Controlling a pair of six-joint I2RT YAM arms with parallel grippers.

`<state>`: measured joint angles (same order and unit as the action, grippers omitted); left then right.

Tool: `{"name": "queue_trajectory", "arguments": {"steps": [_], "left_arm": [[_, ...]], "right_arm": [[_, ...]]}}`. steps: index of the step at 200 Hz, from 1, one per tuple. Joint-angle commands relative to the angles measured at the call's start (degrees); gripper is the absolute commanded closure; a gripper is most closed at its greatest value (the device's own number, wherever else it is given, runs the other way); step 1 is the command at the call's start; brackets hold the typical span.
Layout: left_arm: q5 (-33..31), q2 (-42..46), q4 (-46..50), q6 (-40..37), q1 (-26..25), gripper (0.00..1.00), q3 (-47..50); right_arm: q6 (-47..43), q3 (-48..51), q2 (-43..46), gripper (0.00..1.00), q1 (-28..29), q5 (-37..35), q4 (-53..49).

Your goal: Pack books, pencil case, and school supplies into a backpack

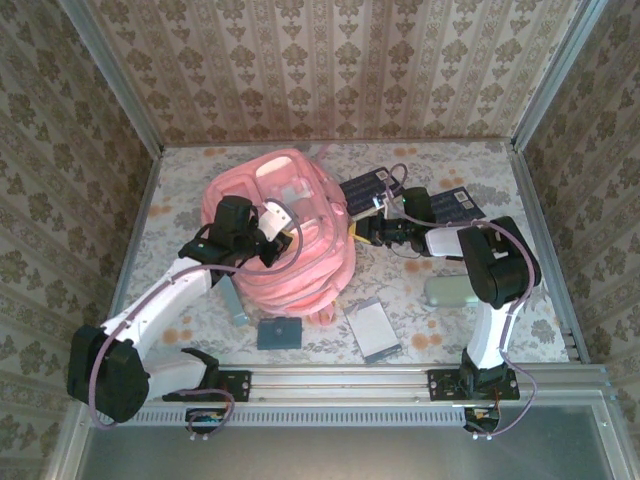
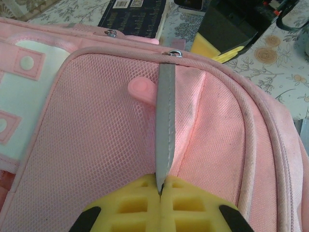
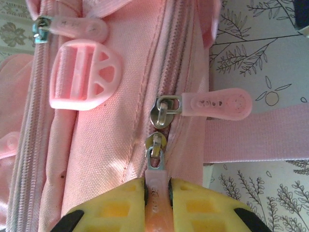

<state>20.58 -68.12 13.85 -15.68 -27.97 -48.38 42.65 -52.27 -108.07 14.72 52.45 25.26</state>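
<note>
right gripper (image 3: 158,193) part open around zipper pull (image 3: 156,170), left gripper (image 2: 160,191) clamped on grey strip (image 2: 165,125) of backpack (image 1: 315,270); I'd drag straight along the zip track, left bracing fabric taut.

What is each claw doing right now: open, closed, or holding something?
Left claw: closed on the grey strip.
Right claw: part open around a pink zipper pull.

Overhead view facing down, both wrist views close on backpack (image 1: 315,255)

Robot test booth, damask-wallpapered panels (image 1: 320,60) in aluminium framing (image 1: 113,75), floral-covered table (image 1: 180,178), metal mounting rail (image 1: 340,383) at front
</note>
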Motion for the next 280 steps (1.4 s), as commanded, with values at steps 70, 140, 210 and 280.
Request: {"name": "queue_trajectory", "arguments": {"steps": [70, 140, 210, 280], "left_arm": [[-2.18, -1.54, -5.31, 5.58, 1.29, 1.00, -1.10], [-2.79, -1.45, -6.58, 6.87, 3.18, 1.00, -0.61], [-1.16, -0.67, -6.88, 6.81, 3.15, 1.00, -0.05], [-0.32, 2.03, -7.51, 6.37, 3.19, 1.00, 1.56]], "right_arm": [[-14.51, -3.59, 8.45, 0.73, 3.69, -9.63, -26.00], [-17.42, -6.89, 7.84, 0.78, 4.36, -9.83, -33.92], [-22.73, -1.20, 19.91, 0.51, 4.83, -30.88, -26.51], [-59.57, 7.29, 22.76, 0.51, 6.90, -39.68, -12.08]]}}
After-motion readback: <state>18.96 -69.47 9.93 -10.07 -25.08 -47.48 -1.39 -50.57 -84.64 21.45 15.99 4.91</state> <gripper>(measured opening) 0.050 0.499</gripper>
